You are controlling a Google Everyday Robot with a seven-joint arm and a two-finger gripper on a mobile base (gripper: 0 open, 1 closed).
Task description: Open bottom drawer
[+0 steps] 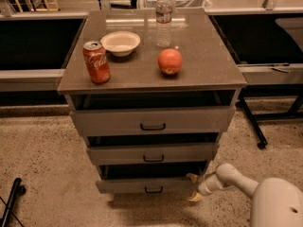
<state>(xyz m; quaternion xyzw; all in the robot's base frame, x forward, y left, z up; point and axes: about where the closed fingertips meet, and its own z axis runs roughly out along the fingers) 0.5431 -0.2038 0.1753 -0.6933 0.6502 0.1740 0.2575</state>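
Low in the frame, the bottom drawer (147,185) is the last of 3 grey fronts under the table (208,65), and it already stands out a little: a dark gap shows above its front, and its front sits forward of the middle drawer (152,152) above it. So I'd say the opening has begun but is far from finished, since only a thin strip of the inside is exposed. The claw (193,187) is at the lower right, at the right end of that drawer front, not at its small dark handle (153,190). Its 2 tan tips stand apart, one above and one below the front's corner; I can't tell whether they press on it. The pale arm (236,178) runs off toward the lower right corner. What looks left is a longer pull straight out toward the viewer. The can (96,62), bowl (120,43), apple (170,61) and bottle (164,19) on top play no part.
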